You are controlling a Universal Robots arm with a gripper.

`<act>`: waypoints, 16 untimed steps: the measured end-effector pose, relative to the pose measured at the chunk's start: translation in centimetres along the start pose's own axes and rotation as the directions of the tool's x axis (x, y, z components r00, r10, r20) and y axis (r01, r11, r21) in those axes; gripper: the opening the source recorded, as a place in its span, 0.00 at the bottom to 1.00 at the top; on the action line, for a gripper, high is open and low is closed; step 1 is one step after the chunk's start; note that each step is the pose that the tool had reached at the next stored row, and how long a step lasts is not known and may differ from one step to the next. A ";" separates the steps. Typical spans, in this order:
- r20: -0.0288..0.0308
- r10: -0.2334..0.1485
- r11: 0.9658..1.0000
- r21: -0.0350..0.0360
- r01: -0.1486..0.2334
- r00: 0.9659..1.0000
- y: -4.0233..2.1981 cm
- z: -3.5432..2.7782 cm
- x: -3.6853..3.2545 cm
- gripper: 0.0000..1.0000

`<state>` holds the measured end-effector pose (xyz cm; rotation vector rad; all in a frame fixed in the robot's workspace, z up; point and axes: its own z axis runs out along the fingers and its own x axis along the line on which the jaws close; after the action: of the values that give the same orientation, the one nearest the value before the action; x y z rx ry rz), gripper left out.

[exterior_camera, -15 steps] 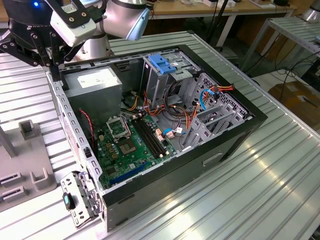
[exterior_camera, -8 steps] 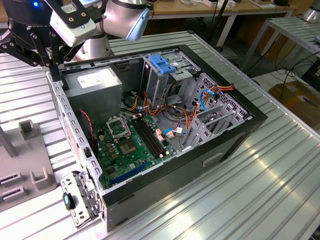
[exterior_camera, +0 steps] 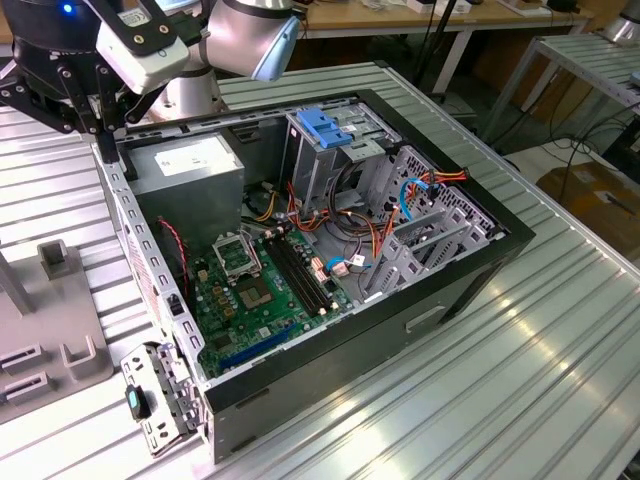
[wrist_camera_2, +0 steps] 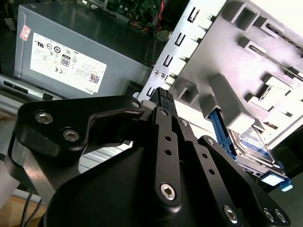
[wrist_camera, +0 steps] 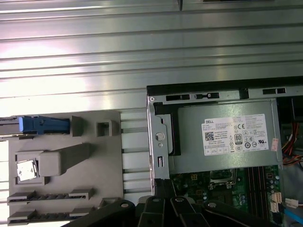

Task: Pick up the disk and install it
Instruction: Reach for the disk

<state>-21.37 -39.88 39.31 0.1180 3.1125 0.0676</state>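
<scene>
Pincer [exterior_camera: 103, 125] high over the rear corner of the open computer case [exterior_camera: 400, 330], just above the power supply [exterior_camera: 185, 165]. Pressed together, not spread. Certainly not holding the disk.

Not yet picked up: the disk [wrist_camera: 42, 124], standing on edge in a slot of the grey fixture [wrist_camera: 94, 161], at the fixture's end far from the case. Seen edge-on in the first wrist view, blue rail facing up. In the second wrist view, the disk [wrist_camera_2: 253, 149] as a silver body between blue rails, tucked against the fixture's grey blocks.

Long axis level, running along the ribs of the counter [exterior_camera: 520, 380] and roughly square to the case's rear panel. From the pincer, well apart: out past that rear panel and across the fixture, away from the case and nowhere inside it. Fixture itself on the exterior view's left of the case, close beside it.

Inside the case: motherboard [exterior_camera: 250, 290] flat on the floor, and a grey drive cage [exterior_camera: 310, 175] topped with a blue bracket [exterior_camera: 325, 127], on the side away from the fixture.
</scene>
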 end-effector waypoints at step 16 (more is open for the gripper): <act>0.000 0.000 1.000 0.000 0.000 1.000 -0.02 0.00 0.25 0.11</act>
<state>-21.62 -39.89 39.30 0.1181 3.1124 0.0678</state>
